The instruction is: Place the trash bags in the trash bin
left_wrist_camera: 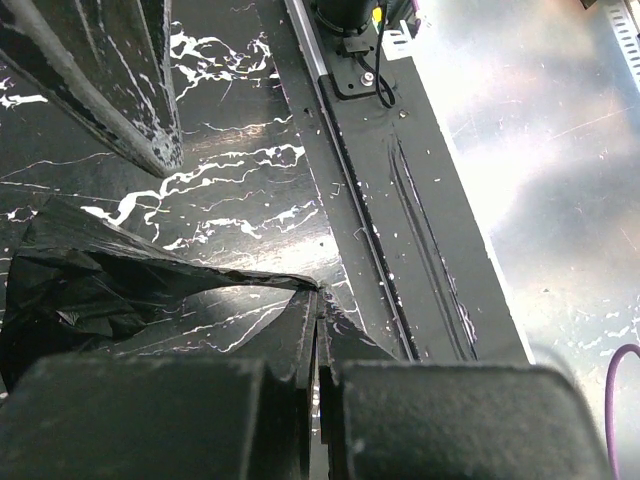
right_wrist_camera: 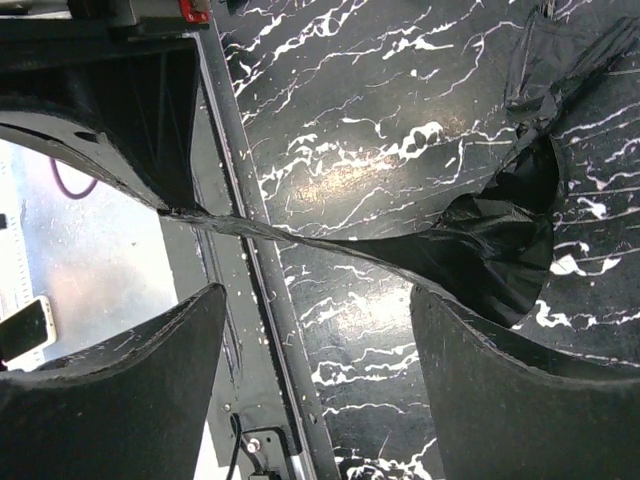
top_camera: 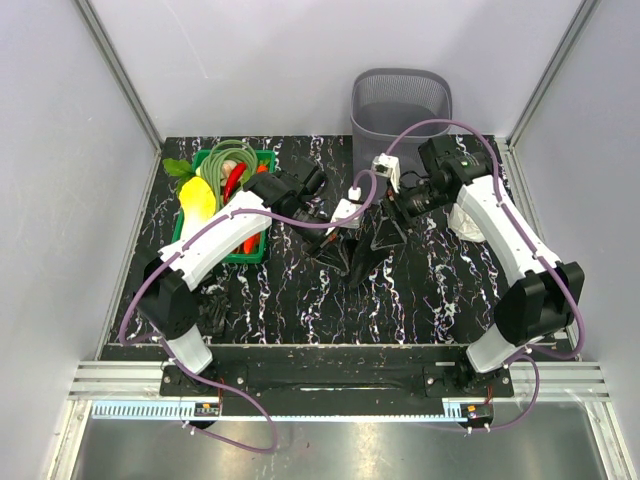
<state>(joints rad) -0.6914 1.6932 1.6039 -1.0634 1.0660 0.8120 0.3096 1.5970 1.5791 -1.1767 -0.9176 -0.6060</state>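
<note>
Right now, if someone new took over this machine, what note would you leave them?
Left gripper: shut, pinching an edge of the black trash bag.
Right gripper: open, gripping nothing; the bag's film stretches past it.
Bag: over the table between both grippers, short of the trash bin.
Done: bag gripped by one edge; none shows in the bin.
Left: carry it to the bin and drop it in.

The trash bags [top_camera: 365,248] are glossy black, the table [top_camera: 425,300] white-veined black, the trash bin [top_camera: 400,110] grey.
</note>
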